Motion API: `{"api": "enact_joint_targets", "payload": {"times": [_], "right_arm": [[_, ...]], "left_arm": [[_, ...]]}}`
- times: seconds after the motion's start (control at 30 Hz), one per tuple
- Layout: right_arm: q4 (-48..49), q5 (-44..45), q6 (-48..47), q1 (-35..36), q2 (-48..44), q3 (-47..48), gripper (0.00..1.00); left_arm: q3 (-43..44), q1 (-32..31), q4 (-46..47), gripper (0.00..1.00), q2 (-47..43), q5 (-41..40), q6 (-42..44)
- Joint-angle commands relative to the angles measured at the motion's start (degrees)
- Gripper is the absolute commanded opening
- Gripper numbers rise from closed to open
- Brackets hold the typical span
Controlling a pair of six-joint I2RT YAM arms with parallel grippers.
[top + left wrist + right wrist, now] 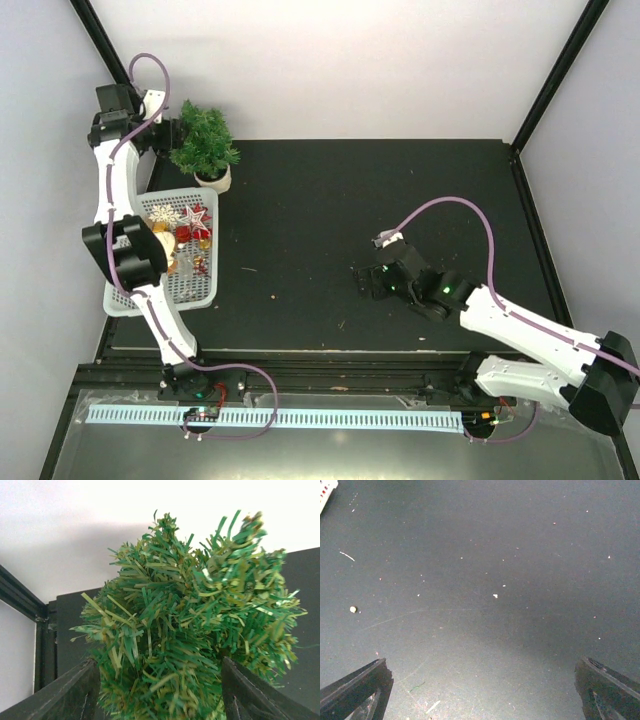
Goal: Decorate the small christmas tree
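The small christmas tree (pixel 205 140) stands upright in its cream pot (pixel 213 180) at the back left of the black table. My left gripper (pixel 172 135) reaches into it from the left. In the left wrist view the green foliage (pixel 190 620) fills the space between the gripper (pixel 159 662) fingers, and both fingers (pixel 75 690) touch the needles; I cannot tell whether they hold it firmly. My right gripper (pixel 368 282) rests low over the bare mat at centre right, open (pixel 482 667) with nothing between its fingers.
A white mesh basket (pixel 213 260) sits just in front of the tree, holding a red star (pixel 196 215), a white snowflake (pixel 163 214) and other small ornaments. Black frame posts stand at the back corners. Small crumbs (pixel 353 609) dot the mat.
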Motion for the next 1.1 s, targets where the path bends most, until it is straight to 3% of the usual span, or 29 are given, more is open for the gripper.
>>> {"api": "enact_joint_targets", "payload": {"times": [0.0,0.07,0.13,0.27,0.3,0.8,1.07], "right_arm": [[2.5,0.7,0.6,0.0,0.7,0.4,1.0],[3.7,1.1,0.5,0.0,-0.7,0.0,1.0],[4.9,1.6,0.4,0.0,-2.5,-0.5,1.0],[5.6,3.1,-0.2,0.0,-4.8,-0.8,1.0],[5.6,3.1,-0.3,0.1,-5.0,-0.8,1.0],[3.5,3.0,2.0,0.0,-9.4,-2.9,1.0],[0.8,6.6,2.1,0.0,-13.9,-3.2,1.0]], "left_arm": [[4.0,-1.3,-2.5,0.67,3.5,0.1,-0.6],[4.4,-2.1,-2.4,0.63,4.5,-0.1,-0.1],[4.8,-2.9,-2.0,0.52,5.5,-0.9,0.0],[8.3,-4.9,-3.1,0.04,7.7,-1.3,-0.4],[9.3,-5.4,-3.3,0.02,8.0,-1.4,-0.8],[9.2,-14.8,2.8,0.01,0.9,6.5,-8.0],[-9.0,-22.8,6.5,0.02,-11.0,11.3,-8.5]]}}
